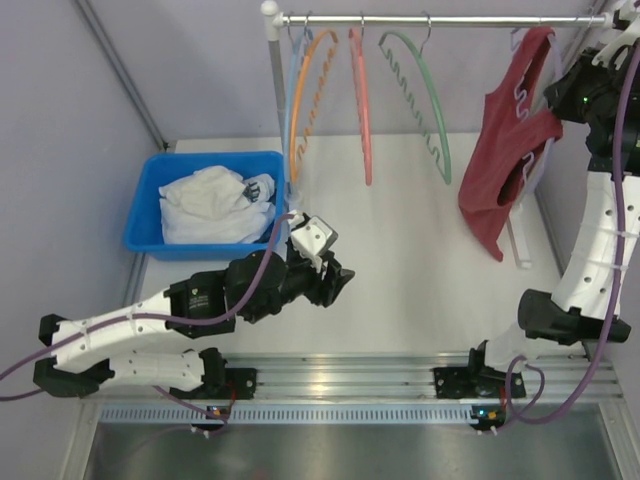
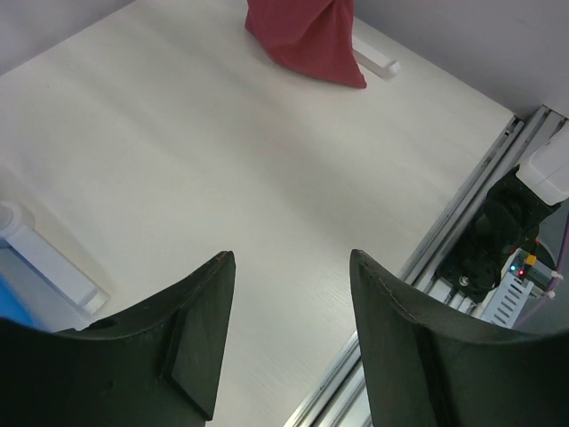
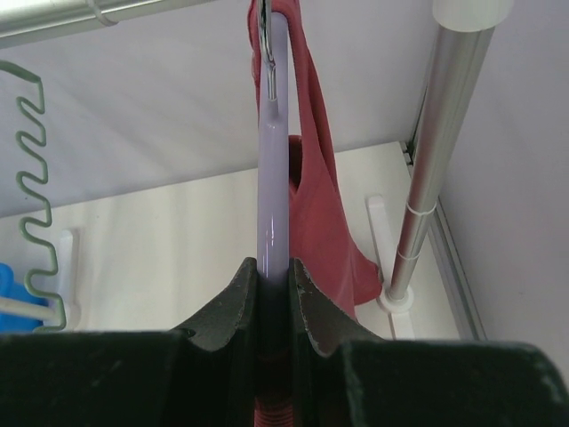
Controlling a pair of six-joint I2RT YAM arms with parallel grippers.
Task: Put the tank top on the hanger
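From above, the tank top (image 1: 505, 150) hangs at the far right end of the clothes rail (image 1: 450, 18). It is bunched and lopsided, with its lower end dropping close to the white table (image 1: 400, 290). Only pale wavy bits and parts of the smooth arm of the lavender hanger (image 1: 521, 96) show around the maroon cloth there. The right gripper (image 1: 568, 95) is right up against it, but its fingers are hard to make out from this height.

The right wrist camera fills that in. The hanger (image 3: 274, 178) stands edge-on, and the right gripper (image 3: 274, 271) has its two black fingers pressed onto the lavender arm from either side. The tank top (image 3: 316, 205) is slung over the top by the metal hook and falls down one side only, next to the rack's chrome upright (image 3: 436, 160). The green hanger (image 3: 36, 178) shows its zigzag bar at the left edge.

The left gripper (image 1: 335, 280) sits well above the middle of the table. Its own camera shows the left gripper (image 2: 289, 267) spread wide with only bare tabletop between the fingers. In the distance it also catches the tank top's hem (image 2: 307, 36) beside the rack's white foot (image 2: 373, 58). I cannot tell whether the cloth touches the table.

Only the overhead view takes in the orange hanger (image 1: 305, 90), the salmon hanger (image 1: 362, 100) and the white cloth (image 1: 210, 205) in the blue bin.
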